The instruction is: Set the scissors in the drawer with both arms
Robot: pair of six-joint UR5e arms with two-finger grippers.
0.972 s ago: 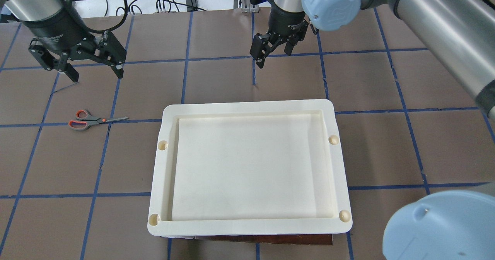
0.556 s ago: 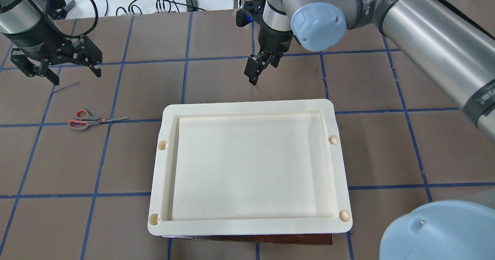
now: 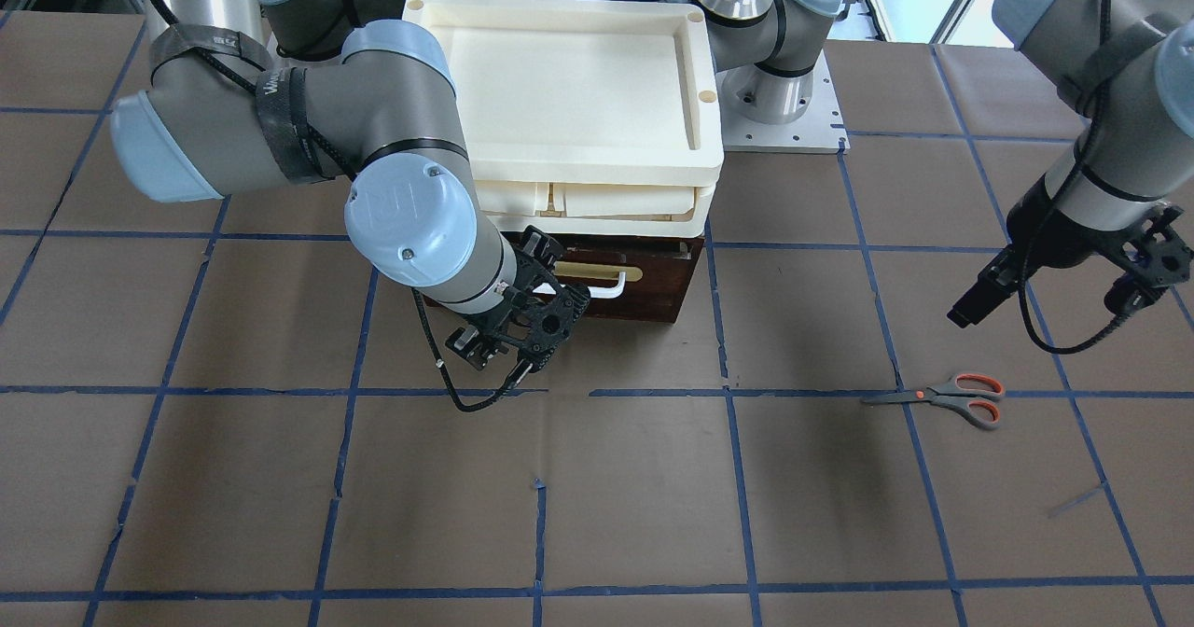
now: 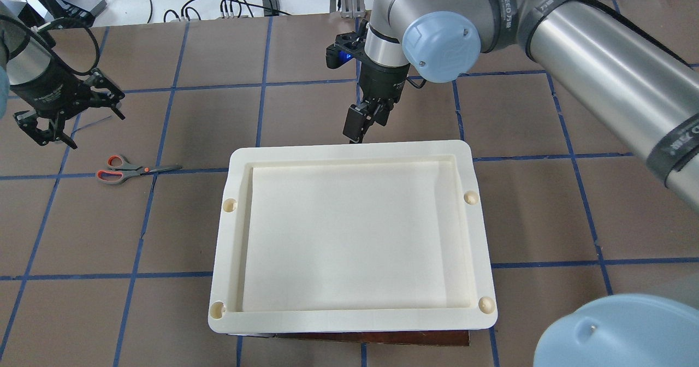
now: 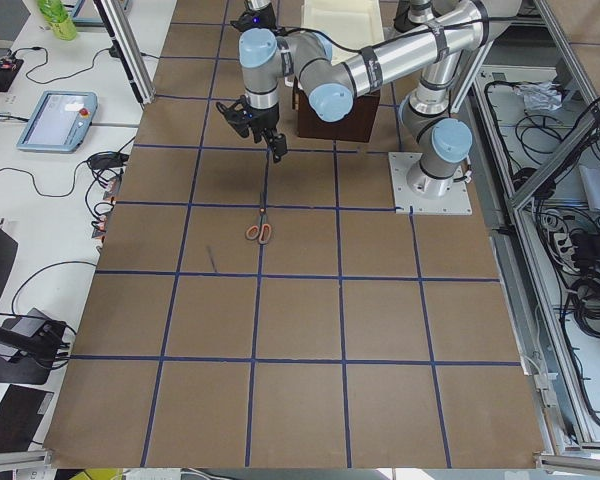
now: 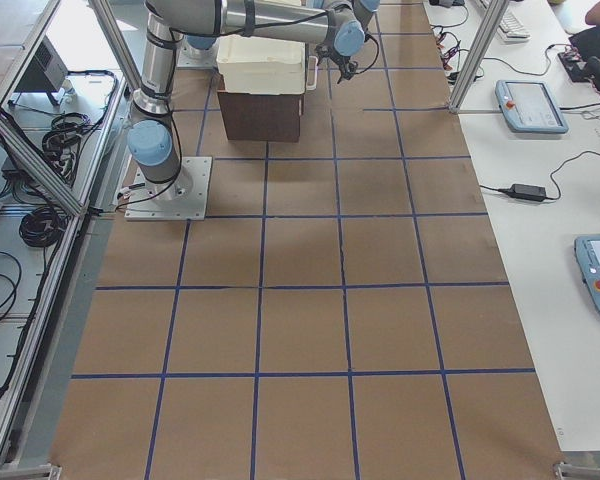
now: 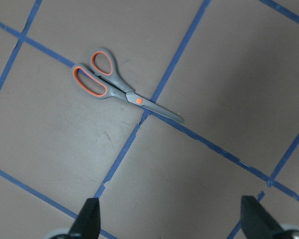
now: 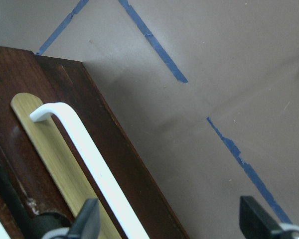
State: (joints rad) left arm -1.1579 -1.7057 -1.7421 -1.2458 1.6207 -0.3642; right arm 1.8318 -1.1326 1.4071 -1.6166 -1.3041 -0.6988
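Observation:
The scissors (image 4: 128, 169) lie flat on the brown table at the left, blades pointing toward the trays; they also show in the front view (image 3: 951, 396) and the left wrist view (image 7: 119, 87). My left gripper (image 4: 90, 129) is open and empty, hovering just beyond the scissors. The dark brown drawer (image 3: 653, 277) is shut, under the cream trays, its white bar handle (image 8: 89, 159) facing away from me. My right gripper (image 4: 363, 126) is open and empty, just in front of the drawer's face near the handle (image 3: 606, 284).
A stack of cream plastic trays (image 4: 235, 236) sits on top of the drawer and hides it from overhead. Blue tape lines grid the table. Cables and tablets lie on the white benches beyond the far edge.
My left gripper has moved left and nearer to the scissors. My right gripper has turned edge-on and moved toward the drawer's front. The scissors have not moved.

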